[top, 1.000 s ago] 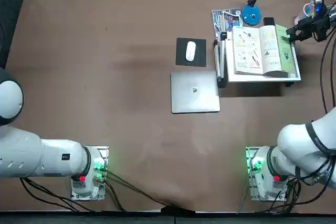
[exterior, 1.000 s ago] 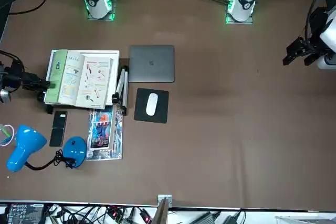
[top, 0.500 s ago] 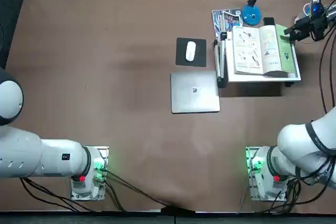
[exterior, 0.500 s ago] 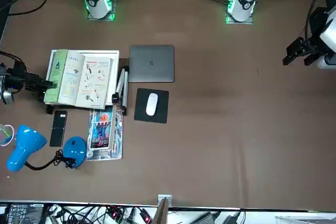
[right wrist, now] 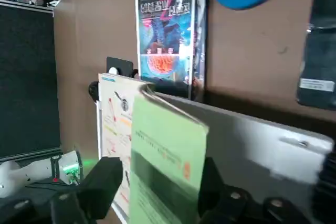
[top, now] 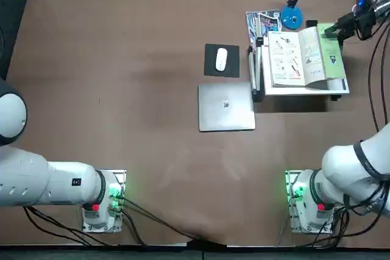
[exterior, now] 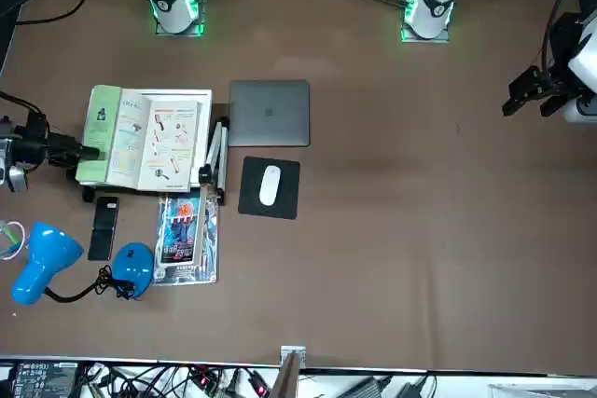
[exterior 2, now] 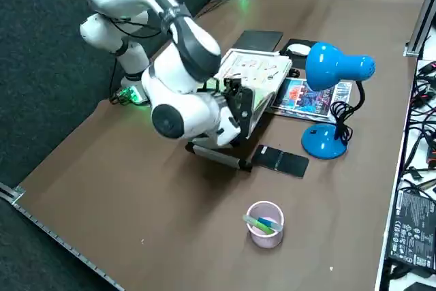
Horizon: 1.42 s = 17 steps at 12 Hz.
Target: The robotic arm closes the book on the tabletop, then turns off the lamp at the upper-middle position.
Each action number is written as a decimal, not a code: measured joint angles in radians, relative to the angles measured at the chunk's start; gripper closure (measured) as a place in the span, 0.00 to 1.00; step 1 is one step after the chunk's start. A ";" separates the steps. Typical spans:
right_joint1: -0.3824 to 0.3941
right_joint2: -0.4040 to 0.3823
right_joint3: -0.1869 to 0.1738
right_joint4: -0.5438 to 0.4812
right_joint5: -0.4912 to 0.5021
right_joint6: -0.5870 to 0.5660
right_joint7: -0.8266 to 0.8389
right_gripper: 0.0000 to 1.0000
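Brown tabletop (top: 140,120), right gripper (right wrist: 161,169), jaws well apart, book (right wrist: 170,148) cover between

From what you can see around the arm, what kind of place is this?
Probably a robotics lab or test bench: two white arms bolted to a brown tabletop, bundled cables along its edge, and an everyday desk setup with a blue lamp and laptop.
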 joint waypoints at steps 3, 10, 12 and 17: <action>0.036 -0.049 0.000 0.006 0.000 -0.001 0.070 0.31; 0.112 -0.125 0.000 0.007 -0.072 -0.005 0.160 0.58; 0.161 -0.149 0.000 0.007 -0.102 -0.005 0.205 0.62; 0.208 -0.168 0.000 0.009 -0.153 -0.004 0.242 0.78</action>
